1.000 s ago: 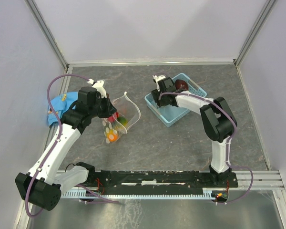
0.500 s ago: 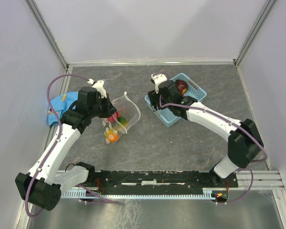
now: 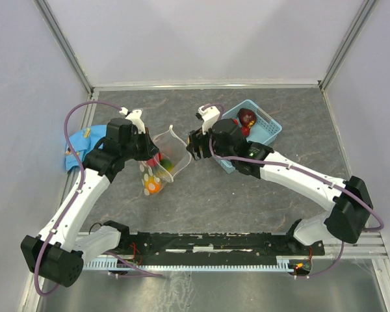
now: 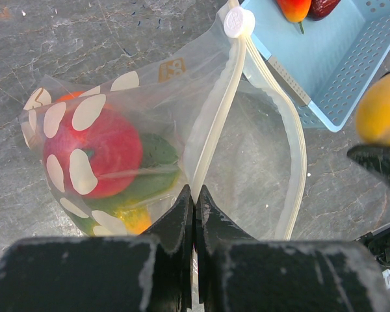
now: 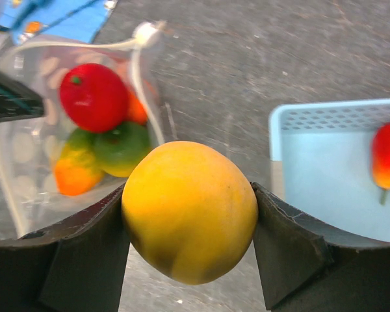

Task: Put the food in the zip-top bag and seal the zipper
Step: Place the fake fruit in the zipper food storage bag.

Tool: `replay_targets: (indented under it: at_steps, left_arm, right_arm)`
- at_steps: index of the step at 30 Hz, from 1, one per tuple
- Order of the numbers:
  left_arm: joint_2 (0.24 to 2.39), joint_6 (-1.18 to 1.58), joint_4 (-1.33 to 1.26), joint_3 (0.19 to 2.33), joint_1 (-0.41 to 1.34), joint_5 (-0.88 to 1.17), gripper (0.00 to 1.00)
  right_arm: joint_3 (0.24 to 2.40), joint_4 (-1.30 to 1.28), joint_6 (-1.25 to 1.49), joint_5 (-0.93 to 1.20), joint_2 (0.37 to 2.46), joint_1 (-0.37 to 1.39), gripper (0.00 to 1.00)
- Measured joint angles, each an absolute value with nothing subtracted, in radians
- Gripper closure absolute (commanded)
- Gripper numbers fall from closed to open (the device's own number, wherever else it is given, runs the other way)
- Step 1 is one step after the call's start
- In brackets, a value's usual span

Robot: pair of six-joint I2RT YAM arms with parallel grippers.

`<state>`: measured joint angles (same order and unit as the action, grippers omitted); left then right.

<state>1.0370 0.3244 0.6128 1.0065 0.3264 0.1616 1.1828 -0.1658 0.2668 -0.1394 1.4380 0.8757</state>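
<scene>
Dark grey, stone-patterned table inside pale walls, both arms reaching over it. A second ago the right gripper stood over the light blue perforated plastic basket; since then it has swung left, rising well above the table, and it now sits just beside the open mouth of the clear crinkly zip-top bag with white dots. The left arm and the bag have not shifted in that time.

The right gripper's jaws stand wide, clamped on either side of a smooth round yellow-orange toy fruit, lifted off the table between bag and basket. The left gripper is pinched tight on the bag's edge at the whitish ribbed zipper, holding the mouth agape; the strip's two halves are parted.

Inside the bag lie a glossy red toy fruit, a green piece and an orange piece, pressed together at the closed end. In the basket remain a dark maroon piece and a red-orange piece. A blue patterned cloth lies by the left wall, partly under the left arm
</scene>
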Motion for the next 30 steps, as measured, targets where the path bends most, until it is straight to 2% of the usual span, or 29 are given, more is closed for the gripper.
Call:
replay_targets:
  at_steps: [20, 23, 30]
  left_arm:
    - [1.035, 0.324, 0.612, 1.007, 0.326, 0.170, 0.97]
    - [1.035, 0.324, 0.612, 1.007, 0.326, 0.170, 0.97]
    - [1.035, 0.324, 0.612, 1.007, 0.326, 0.170, 0.97]
  right_arm:
    - [1.311, -0.081, 0.339, 0.059, 1.704, 0.959, 0.32]
    - [1.336, -0.092, 0.348, 0.111, 1.740, 0.961, 0.29]
    - [1.381, -0.131, 0.363, 0.234, 1.797, 0.962, 0.15]
